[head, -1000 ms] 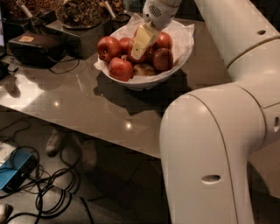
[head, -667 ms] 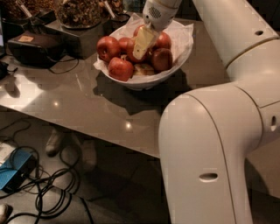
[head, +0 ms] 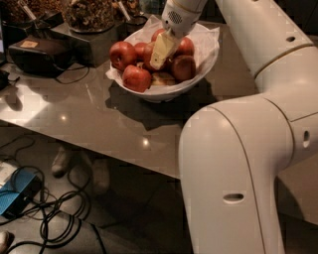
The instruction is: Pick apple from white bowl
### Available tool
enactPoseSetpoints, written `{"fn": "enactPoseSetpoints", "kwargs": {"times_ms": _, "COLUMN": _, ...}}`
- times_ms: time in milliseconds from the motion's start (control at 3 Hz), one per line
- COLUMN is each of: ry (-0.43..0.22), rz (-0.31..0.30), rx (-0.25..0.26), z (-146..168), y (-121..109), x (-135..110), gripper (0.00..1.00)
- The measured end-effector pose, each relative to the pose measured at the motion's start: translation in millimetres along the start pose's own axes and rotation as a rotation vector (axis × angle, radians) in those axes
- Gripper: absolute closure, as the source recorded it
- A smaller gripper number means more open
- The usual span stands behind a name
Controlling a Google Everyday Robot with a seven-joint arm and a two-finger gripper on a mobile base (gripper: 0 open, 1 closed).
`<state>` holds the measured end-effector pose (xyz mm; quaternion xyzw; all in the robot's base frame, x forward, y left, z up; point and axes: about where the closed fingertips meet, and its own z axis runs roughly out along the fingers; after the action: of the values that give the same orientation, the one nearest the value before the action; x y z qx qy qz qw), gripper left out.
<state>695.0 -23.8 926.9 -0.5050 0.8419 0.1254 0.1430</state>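
Note:
The white bowl [head: 175, 91] stands on the table, lined with crinkled white paper [head: 206, 37] that sticks past its rim. Several dark red apples lie in it, among them one at the left [head: 123, 54], one at the front [head: 136, 78] and one at the right [head: 184, 67]. I see no sticker on any of them, so I cannot tell which is the task's apple. My gripper [head: 158, 60] reaches down from above into the middle of the pile, among the apples and hiding those beneath it.
The grey table [head: 89, 116] also holds a black box [head: 37, 53] at the left and dishes of nuts [head: 89, 14] behind the bowl. My own white arm [head: 233, 173] fills the right foreground. Cables [head: 54, 221] and a blue device [head: 15, 198] lie on the floor.
My gripper has dipped slightly lower into the apples. The bowl and apples have not moved.

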Motion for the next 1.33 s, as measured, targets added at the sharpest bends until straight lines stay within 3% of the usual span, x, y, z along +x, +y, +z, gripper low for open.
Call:
{"fn": "enactPoseSetpoints", "kwargs": {"times_ms": 333, "ry": 0.0, "rz": 0.0, "rx": 0.0, "z": 0.0, "y": 0.0, "x": 0.0, "gripper": 1.0}}
{"fn": "enactPoseSetpoints", "kwargs": {"times_ms": 667, "ry": 0.0, "rz": 0.0, "rx": 0.0, "z": 0.0, "y": 0.0, "x": 0.0, "gripper": 0.81}}
{"fn": "enactPoseSetpoints", "kwargs": {"times_ms": 1333, "ry": 0.0, "rz": 0.0, "rx": 0.0, "z": -0.1, "y": 0.0, "x": 0.0, "gripper": 0.35}}
